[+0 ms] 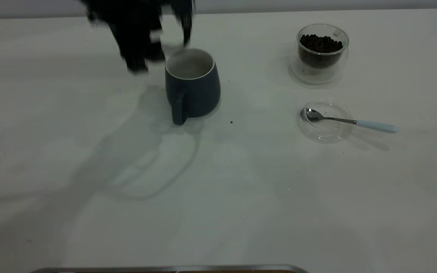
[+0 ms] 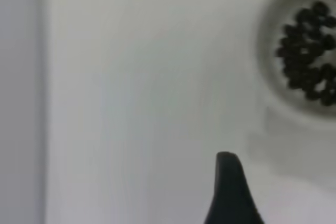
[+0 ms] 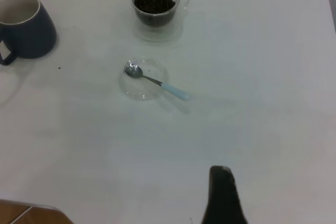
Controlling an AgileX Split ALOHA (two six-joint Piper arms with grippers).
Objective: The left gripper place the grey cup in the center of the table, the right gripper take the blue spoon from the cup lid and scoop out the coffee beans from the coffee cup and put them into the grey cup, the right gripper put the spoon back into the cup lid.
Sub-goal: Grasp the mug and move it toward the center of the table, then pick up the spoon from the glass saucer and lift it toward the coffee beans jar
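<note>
While the left tool hangs blurred just behind and beside the grey cup in the exterior view, apparently clear of it, its fingers look spread apart. The cup stands upright near the middle of the worktop, handle toward the camera. Well off to the cup's right, the blue spoon lies with its bowl in the cup lid and its handle pointing away from the cup, over the lid's rim; the coffee cup of coffee beans stands just behind the lid.

The left wrist view shows one fingertip and the beans beyond it.

In the right wrist view, one fingertip of the right tool shows; whether it is open cannot be told. The spoon lies well ahead of it, so the right arm, judged nearer, must reach forward.
</note>
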